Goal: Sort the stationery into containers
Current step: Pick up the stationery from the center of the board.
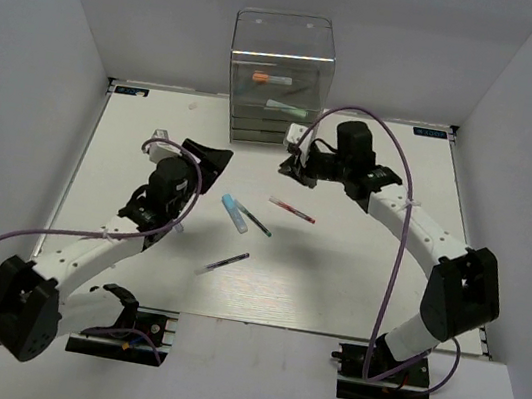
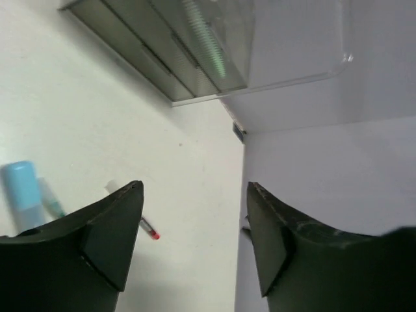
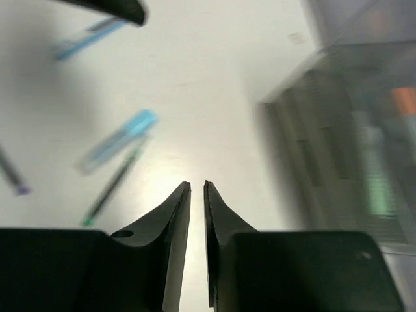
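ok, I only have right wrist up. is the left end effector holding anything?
Observer: No. The left end effector is open, with nothing between its fingers.
Operator: where is it sitting?
Observer: Over the table, left of the blue-capped marker and well clear of the clear drawer box.
Operator: anything loose that my frame misses?
Observer: Yes, a red pen. It lies flat on the table just base-side of the right end effector, to the right of the blue-capped marker.
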`<state>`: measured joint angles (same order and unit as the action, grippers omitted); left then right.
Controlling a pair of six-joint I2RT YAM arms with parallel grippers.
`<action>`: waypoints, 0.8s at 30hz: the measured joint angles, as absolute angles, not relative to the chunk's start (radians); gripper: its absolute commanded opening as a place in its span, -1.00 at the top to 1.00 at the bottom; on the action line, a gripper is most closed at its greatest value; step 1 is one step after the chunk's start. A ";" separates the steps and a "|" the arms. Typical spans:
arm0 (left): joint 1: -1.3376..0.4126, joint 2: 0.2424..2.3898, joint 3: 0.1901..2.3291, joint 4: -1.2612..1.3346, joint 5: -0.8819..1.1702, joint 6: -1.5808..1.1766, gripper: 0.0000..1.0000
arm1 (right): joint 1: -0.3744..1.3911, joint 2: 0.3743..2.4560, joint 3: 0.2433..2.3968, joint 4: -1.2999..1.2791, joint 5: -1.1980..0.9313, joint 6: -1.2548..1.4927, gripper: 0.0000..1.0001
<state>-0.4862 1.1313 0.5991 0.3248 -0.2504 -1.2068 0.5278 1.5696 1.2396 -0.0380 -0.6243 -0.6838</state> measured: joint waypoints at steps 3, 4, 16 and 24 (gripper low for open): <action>-0.486 1.040 0.666 0.067 -0.281 -1.184 -0.76 | 0.570 1.601 1.279 -0.196 -0.671 -0.614 0.39; -0.486 1.010 0.690 -0.019 -0.295 -1.179 -0.81 | 0.588 1.617 1.287 -0.237 -0.679 -0.597 0.33; -0.486 0.773 0.747 -0.625 -0.366 -1.234 -0.86 | 0.809 1.944 1.518 -0.469 -0.593 -0.294 0.13; -0.486 0.617 0.741 -0.780 -0.395 -1.284 -0.86 | 0.860 2.053 1.601 -0.471 -0.388 -0.133 0.10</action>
<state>-0.4858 0.6174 0.7410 -0.7795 -0.3954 -1.2839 0.8604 2.0529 1.6009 -0.4713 -0.3878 -0.1326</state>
